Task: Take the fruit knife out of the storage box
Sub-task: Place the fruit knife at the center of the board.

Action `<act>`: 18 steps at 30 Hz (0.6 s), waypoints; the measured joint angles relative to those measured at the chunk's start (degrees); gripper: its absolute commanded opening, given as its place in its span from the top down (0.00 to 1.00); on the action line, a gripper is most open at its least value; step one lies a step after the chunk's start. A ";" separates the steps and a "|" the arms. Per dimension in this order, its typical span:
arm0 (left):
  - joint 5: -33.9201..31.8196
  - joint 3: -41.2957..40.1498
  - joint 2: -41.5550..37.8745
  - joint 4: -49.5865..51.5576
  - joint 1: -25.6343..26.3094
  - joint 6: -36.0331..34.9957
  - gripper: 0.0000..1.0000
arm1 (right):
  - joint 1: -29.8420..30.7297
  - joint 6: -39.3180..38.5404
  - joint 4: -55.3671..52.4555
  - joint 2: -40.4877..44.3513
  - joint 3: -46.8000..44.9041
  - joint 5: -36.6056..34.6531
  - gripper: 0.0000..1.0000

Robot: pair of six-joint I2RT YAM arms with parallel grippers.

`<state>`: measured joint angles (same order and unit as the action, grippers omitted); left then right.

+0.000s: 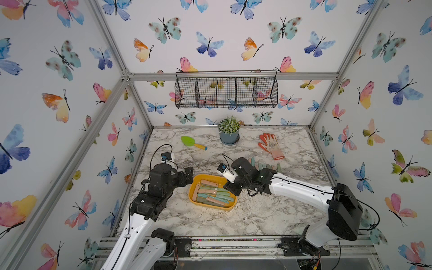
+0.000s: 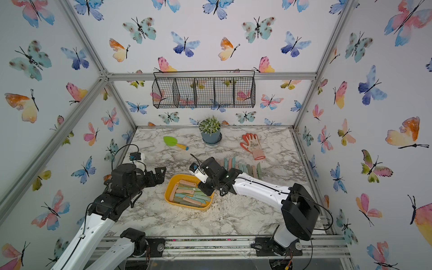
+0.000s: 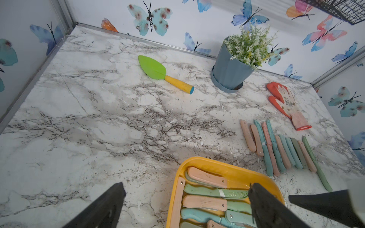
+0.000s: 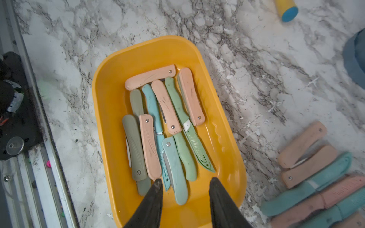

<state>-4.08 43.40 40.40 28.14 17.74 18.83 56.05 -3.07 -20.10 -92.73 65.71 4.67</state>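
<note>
Knives (image 1: pixel 214 194) fill the yellow box (image 1: pixel 192 189) mid-table in both top views, with the right claw (image 1: pixel 230 187) over its right end. Left wrist view: the left claw (image 3: pixel 186 186) is spread wide and empty, by the box. Right wrist view: the right claw (image 4: pixel 184 182) is parted above the knives, gripping nothing.

Green trowel (image 1: pixel 189 141), potted plant (image 1: pixel 229 130), orange glove (image 1: pixel 271 145), black wire basket (image 1: pixel 226 93)
</note>
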 measured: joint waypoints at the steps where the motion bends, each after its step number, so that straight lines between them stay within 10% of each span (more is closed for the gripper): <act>1: -0.81 0.00 -0.96 0.02 0.00 0.13 0.02 | 0.17 -0.09 -0.20 -1.88 0.94 0.00 0.58; 18: -13.86 0.00 -5.79 2.82 0.00 3.74 0.02 | 6.78 -8.28 -2.47 -23.67 19.15 1.73 0.57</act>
<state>-17.93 43.40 34.61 30.96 17.74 22.57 62.83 -11.35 -22.57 -116.40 84.86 6.39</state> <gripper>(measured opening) 0.985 0.437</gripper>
